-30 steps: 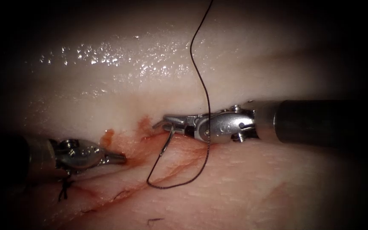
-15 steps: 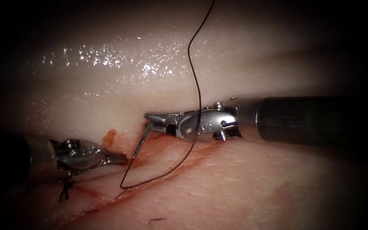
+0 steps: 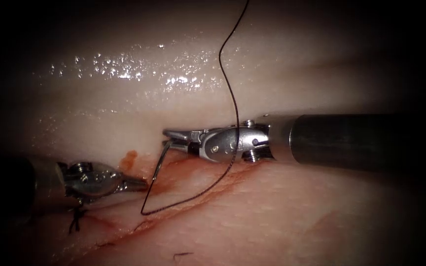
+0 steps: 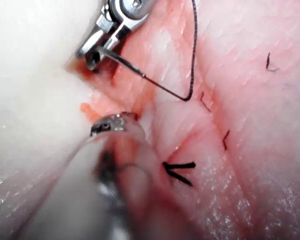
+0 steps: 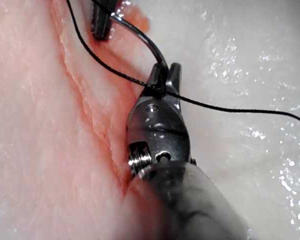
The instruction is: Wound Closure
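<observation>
My right tool [image 3: 169,138] reaches in from the right, shut on the curved needle [image 3: 160,162] near one of its ends. The needle hangs down over the cut [image 3: 193,194], outside the tissue [image 3: 124,108]. Its lower end, where the thread joins, lies just off the tip of my left tool [image 3: 141,184]. The dark thread [image 3: 228,74] drops from above, crosses the right tool and loops over the cut back to the needle. The left tool looks shut and holds nothing. The left wrist view shows the right tool [image 4: 92,52] gripping the needle [image 4: 125,65]. In the right wrist view, the needle [image 5: 142,40] arcs from the jaws.
A tied stitch with short cut ends [image 3: 75,219] sits on the cut below the left tool. Red fluid [image 3: 126,157] stains the tissue along the cut. A loose bit of cut thread [image 3: 178,256] lies on the near tissue.
My right tool has carried the needle leftward along the cut, bringing its trailing end close to the left tool's tip. The thread loop shifted left with it. The left tool stayed still.
</observation>
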Controlling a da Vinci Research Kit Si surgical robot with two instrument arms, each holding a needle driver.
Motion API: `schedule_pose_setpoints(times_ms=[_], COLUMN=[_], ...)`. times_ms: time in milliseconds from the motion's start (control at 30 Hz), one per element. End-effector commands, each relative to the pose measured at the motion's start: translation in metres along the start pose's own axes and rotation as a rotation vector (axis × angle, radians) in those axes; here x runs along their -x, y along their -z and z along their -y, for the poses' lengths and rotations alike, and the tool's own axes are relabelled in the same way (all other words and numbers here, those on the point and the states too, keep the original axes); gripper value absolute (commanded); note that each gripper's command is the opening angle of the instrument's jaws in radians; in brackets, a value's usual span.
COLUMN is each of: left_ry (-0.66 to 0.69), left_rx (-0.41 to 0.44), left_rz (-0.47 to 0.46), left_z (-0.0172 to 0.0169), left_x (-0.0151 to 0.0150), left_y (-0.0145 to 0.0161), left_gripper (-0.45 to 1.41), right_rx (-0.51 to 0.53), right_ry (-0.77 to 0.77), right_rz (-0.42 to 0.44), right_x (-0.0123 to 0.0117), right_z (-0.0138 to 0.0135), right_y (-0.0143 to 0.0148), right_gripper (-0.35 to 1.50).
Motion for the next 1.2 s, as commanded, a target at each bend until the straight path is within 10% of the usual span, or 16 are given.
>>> schedule_pose_setpoints(times_ms=[33,1200], left_ry=[-0.002,-0.002], left_rx=[0.004,0.005], left_rz=[-0.001,-0.001], left_z=[0.0,0.0], left_x=[0.0,0.0], left_y=[-0.0008,-0.0007], left_gripper=[-0.45,-0.45], right_rx=[0.004,-0.143], right_ry=[-0.005,-0.18], right_rz=[0.008,0.067], right_x=[0.0005,0.0052], right_z=[0.0004,0.0077], right_y=[0.0,-0.0013], right_gripper=[-0.35,-0.35])
